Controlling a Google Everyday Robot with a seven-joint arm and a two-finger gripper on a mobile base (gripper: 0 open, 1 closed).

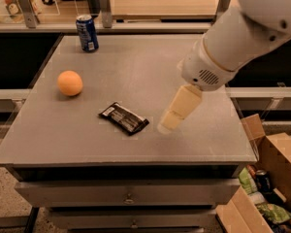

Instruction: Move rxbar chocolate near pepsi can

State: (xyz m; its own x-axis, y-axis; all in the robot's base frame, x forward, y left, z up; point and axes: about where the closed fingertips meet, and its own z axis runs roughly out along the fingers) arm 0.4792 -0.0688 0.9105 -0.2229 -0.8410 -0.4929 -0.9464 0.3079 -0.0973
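Note:
The rxbar chocolate [124, 118] is a flat black wrapper with white print, lying at an angle on the grey table [136, 67], near its front middle. The pepsi can [87, 33] stands upright at the table's far left corner, blue with a silver top. My gripper [168, 125] comes in from the upper right on a white arm [233, 38]. It hangs well above the table, a short way right of the bar and not touching it. The can is far from both.
An orange [70, 83] sits on the left side of the table, between the can and the bar. An open cardboard box [266, 178] with a dark can and clutter stands on the floor at the lower right. Drawers run under the table's front edge.

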